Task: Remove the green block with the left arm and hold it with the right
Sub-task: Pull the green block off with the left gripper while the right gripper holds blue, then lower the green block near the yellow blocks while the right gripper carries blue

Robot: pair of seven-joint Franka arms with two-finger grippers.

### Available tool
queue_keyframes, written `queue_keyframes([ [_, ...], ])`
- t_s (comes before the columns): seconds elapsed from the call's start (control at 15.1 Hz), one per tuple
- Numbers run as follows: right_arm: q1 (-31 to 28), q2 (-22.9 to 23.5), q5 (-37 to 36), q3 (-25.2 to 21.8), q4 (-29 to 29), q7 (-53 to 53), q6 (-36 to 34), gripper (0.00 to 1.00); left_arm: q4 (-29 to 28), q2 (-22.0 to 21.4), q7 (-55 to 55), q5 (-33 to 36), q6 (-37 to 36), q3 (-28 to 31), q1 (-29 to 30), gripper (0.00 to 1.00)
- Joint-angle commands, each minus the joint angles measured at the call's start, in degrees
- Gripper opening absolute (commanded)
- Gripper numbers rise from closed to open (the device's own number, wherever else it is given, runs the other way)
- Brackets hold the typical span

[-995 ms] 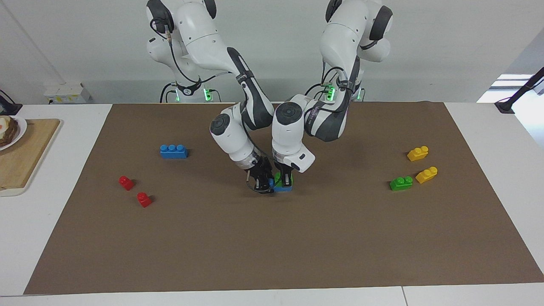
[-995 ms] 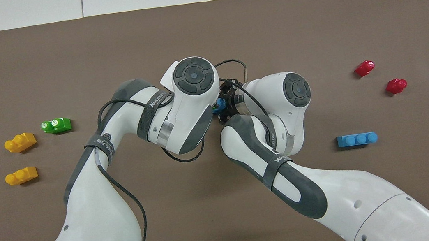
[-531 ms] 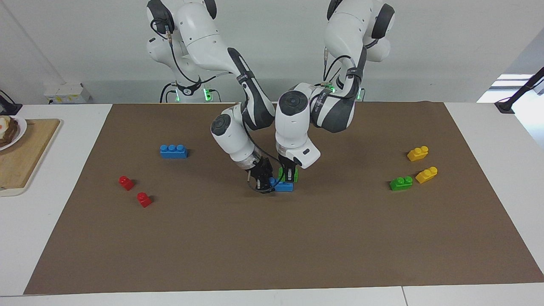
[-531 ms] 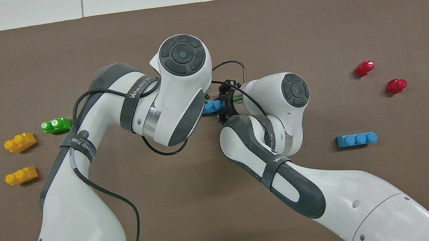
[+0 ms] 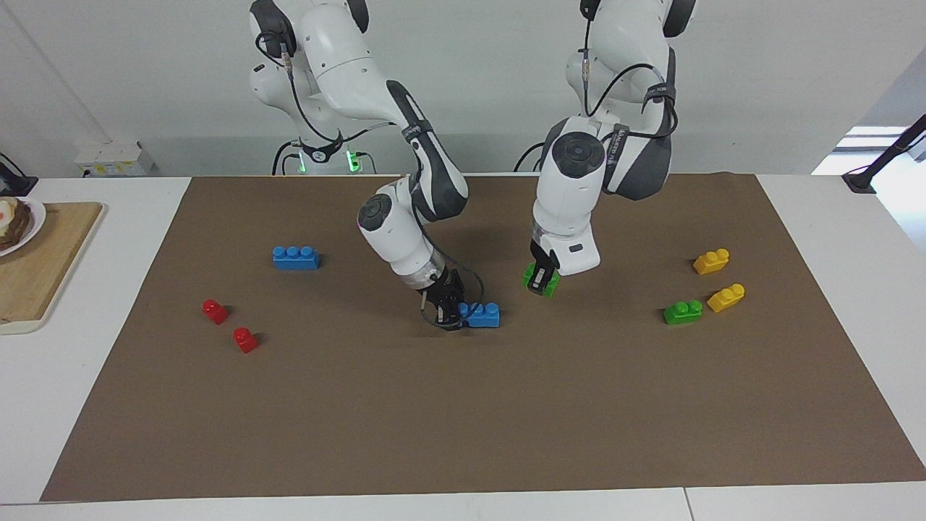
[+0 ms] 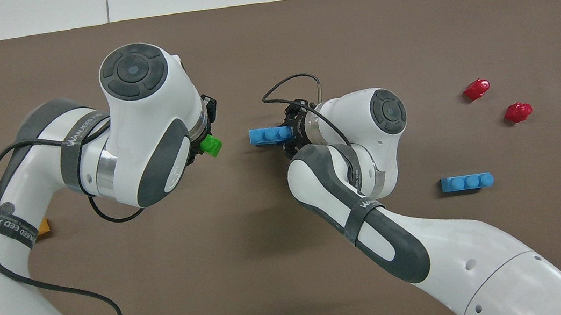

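A: What is lying around the working area?

B: A brown mat (image 5: pixel 463 405) is covering the worktop (image 5: pixel 108 405). Toward the right arm's end, a loose blue brick (image 5: pixel 295 257) is lying flat, with two red blocks (image 5: pixel 215 311) (image 5: pixel 245 339) sitting farther from the robots than it. Toward the left arm's end, two yellow blocks (image 5: pixel 711 261) (image 5: pixel 726 297) are lying close together, and a second green block (image 5: pixel 683 312) is sitting just beside the farther yellow one.

A: Is anything standing in the way?

B: The left arm is blocking most of that cluster in the overhead view. Nothing is lying between the two grippers.

A: Containers?

B: A wooden board (image 5: pixel 43 268) is resting off the mat at the right arm's end, and a plate (image 5: pixel 29 221) is sitting on it; what it is holding I cannot tell.

A: And the grippers?

B: The left gripper (image 5: pixel 541 281) is hanging over the mat, its fingers clamping the green block (image 5: pixel 542 279), which is tilted and clear of the surface. The right gripper (image 5: pixel 450 312) is down at the mat, fingers closing on the end of the middle blue brick (image 5: pixel 482 315), which is lying flat, apart from the green block.
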Motion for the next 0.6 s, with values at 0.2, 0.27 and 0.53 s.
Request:
queue_keyframes([
  [0.2,-10.5,-1.2,-7.0,0.2,11.0,-4.6,-17.1,0.0,-21.2,-17.4,36.2,-0.8,0.7,-0.2,7.6,0.0],
  [0.27,-12.7,-1.3,-7.0,0.2,12.1,-7.4,-19.7,0.0,-22.8,-18.5,41.9,-0.8,0.7,-0.1,8.6,0.0],
  [0.53,-22.6,-2.0,-6.8,0.4,12.9,-18.9,-27.2,0.0,-28.1,-21.5,63.1,-0.8,1.5,0.0,15.9,0.0],
])
